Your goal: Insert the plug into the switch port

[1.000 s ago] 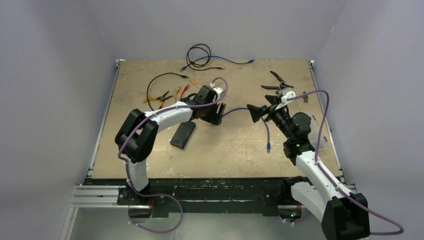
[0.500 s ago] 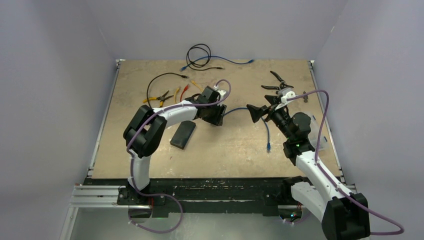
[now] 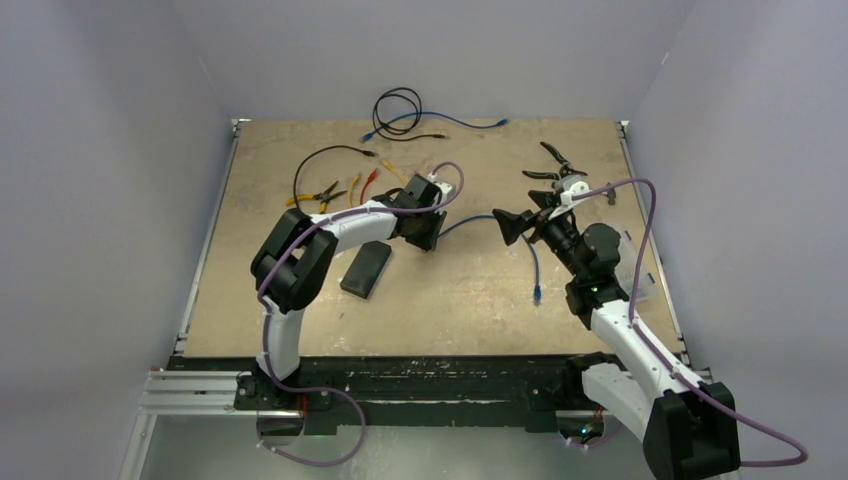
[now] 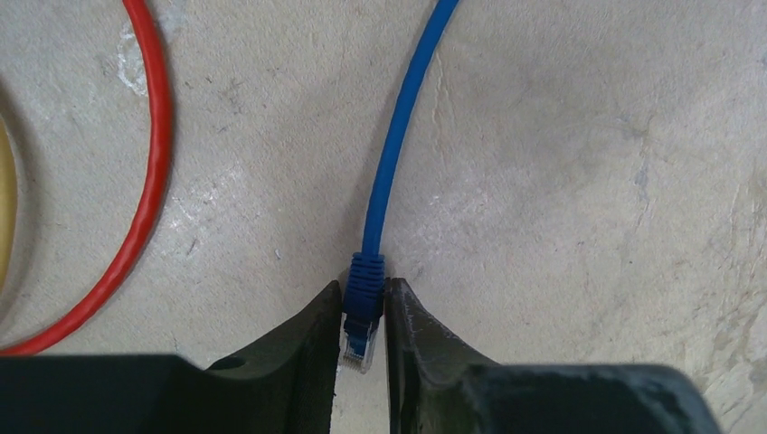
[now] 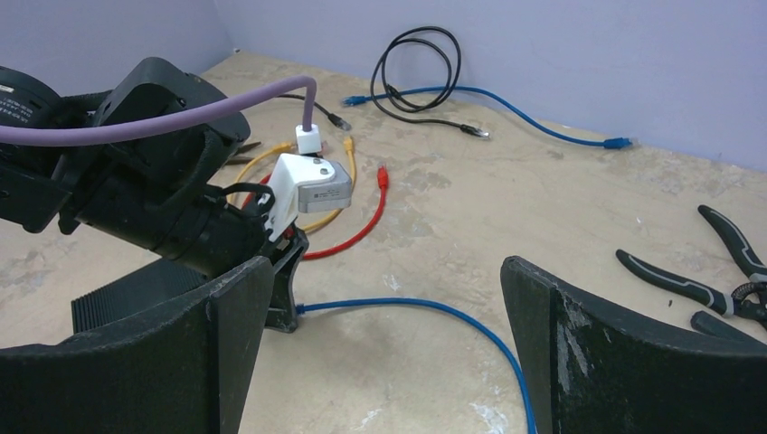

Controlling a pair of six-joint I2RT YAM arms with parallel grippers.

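Left gripper: fingers closed to a narrow slot, pinching the plug by its blue boot on both sides. Clear tip points back toward the wrist; blue cable leads away across the table. Whether the plug is lifted off the surface cannot be told.

Right gripper: spread wide, holding nothing, facing the left one from well apart.

Switch: flat on the table, just beside the left gripper on its near-left side, toward that arm's base. Long axis runs near-left to far-right. Which long edge carries the ports cannot be read.

Judgement: the left arm is much the nearer. The plug tip must be turned to meet the port edge square-on.
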